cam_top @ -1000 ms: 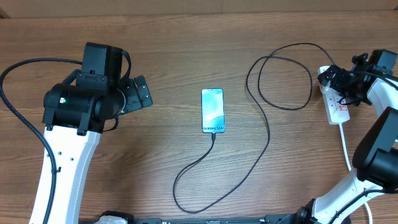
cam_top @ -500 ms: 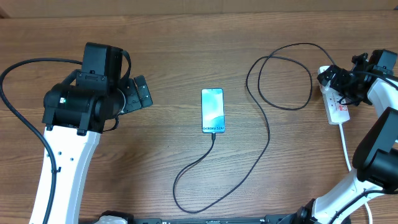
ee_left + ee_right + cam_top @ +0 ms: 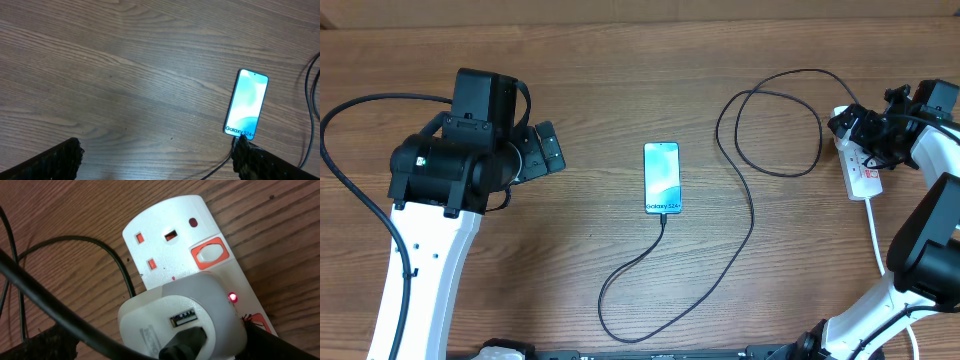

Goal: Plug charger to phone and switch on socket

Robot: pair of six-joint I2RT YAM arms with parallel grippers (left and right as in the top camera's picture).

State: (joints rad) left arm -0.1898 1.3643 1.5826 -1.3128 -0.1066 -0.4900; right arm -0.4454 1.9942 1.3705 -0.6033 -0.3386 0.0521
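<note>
white power strip [image 3: 165, 210] lies at the table's [image 3: 570, 60] right edge under the spread right claw [image 3: 860, 128], red lamp [image 3: 232, 297] lit; a press now could switch it off, or snag the charger cable [image 3: 753, 215].

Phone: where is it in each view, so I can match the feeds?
Overhead: the phone lies in the middle of the picture.
Left wrist: the phone is right of centre, slightly tilted.
Right wrist: not in it; the socket fills it.
Shared landmark: the thin black charger cable, which reaches the phone's lower end.
</note>
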